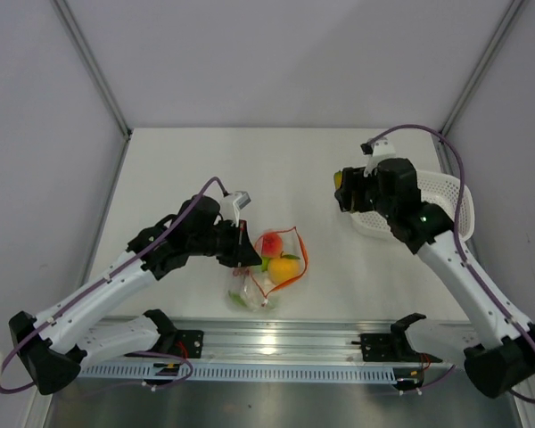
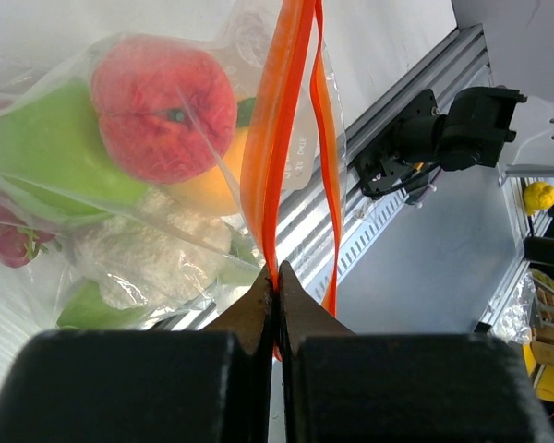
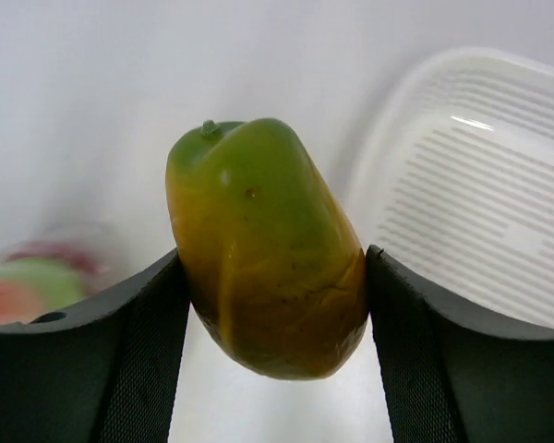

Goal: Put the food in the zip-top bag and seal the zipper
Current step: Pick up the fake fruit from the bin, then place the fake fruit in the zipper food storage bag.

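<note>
The clear zip-top bag [image 1: 269, 267] lies near the table's front, with red, green, orange and whitish food [image 2: 162, 109] inside it. My left gripper [image 1: 243, 242] is shut on the bag's red-orange zipper [image 2: 275, 138] strip, pinching one lip at the mouth while the other lip [image 2: 328, 175] hangs apart. My right gripper [image 1: 341, 189] hovers to the right, above the table beside the basket, shut on a green-and-yellow toy fruit [image 3: 263, 245] held between both fingers [image 3: 134, 351].
A white perforated basket [image 1: 446, 201] stands at the right, under and behind the right arm; it shows as white ribbed plastic [image 3: 485, 212] in the right wrist view. The aluminium rail [image 1: 276, 343] runs along the near edge.
</note>
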Robot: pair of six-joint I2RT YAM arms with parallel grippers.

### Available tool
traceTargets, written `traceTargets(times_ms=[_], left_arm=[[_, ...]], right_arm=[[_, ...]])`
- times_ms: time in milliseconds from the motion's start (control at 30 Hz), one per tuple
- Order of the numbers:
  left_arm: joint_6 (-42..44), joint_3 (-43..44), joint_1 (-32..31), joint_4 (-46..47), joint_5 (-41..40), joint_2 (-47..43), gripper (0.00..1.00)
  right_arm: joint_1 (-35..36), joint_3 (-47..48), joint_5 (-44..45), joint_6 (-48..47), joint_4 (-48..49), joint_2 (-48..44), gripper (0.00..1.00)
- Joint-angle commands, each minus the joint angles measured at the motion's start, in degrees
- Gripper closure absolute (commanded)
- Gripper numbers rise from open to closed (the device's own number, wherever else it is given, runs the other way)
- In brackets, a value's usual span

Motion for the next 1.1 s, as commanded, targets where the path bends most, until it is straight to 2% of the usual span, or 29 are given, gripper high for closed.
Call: traceTargets(times_ms=[0, 33, 200, 400, 500, 667, 767, 933, 967, 1033, 1067], left_arm=[[-0.6, 2.4, 0.5, 0.8, -0.8, -2.0, 0.99], [-0.5, 2.5, 0.6, 0.7, -1.0, -2.1, 0.99], [-0.5, 2.5, 0.5, 0.7, -1.1, -1.8, 0.99], [-0.7, 2.7, 0.5, 1.0, -0.8, -1.6, 0.99], [-0.9, 3.1, 0.5, 1.0, -0.8, -1.6, 0.99], [-0.9, 3.2, 0.5, 1.0, -0.6, -1.8, 1.00], [-1.1, 3.2, 0.5, 1.0, -0.1, -1.9, 0.99], [-1.7, 2.5, 0.5, 2.1, 1.2, -2.0, 0.99], [-1.9, 2.3, 0.5, 2.4, 1.3, -2.1, 0.99], [-1.9, 2.3, 0.5, 2.6, 1.4, -2.2, 0.99], [-1.9, 2.3, 0.5, 2.7, 1.4, -2.3, 1.00]], right_arm=[[2.4, -1.6, -18.1, 8.0, -3.9, -7.8, 0.87], [3.6, -2.3, -23.0, 8.7, -3.6, -9.0, 0.87], [8.5, -5.8, -33.8, 10.3, -3.1, -12.6, 0.83], [17.4, -7.0, -34.2, 12.9, -1.6, -8.5, 0.81], [19.7, -7.1, -35.6, 15.3, 1.2, -5.2, 0.80], [20.5, -3.3, -36.4, 18.6, -0.6, 1.6, 0.78], [20.7, -3.2, -38.1, 22.0, 2.1, 4.3, 0.73], [20.9, -2.1, -38.5, 32.2, 5.5, 8.2, 0.69], [21.4, -2.4, -38.5, 33.8, 8.2, 8.4, 0.59], [22.3, -2.7, -37.9, 36.8, 10.7, 8.3, 0.47], [23.2, -2.5, -37.8, 37.1, 11.0, 8.4, 0.37]])
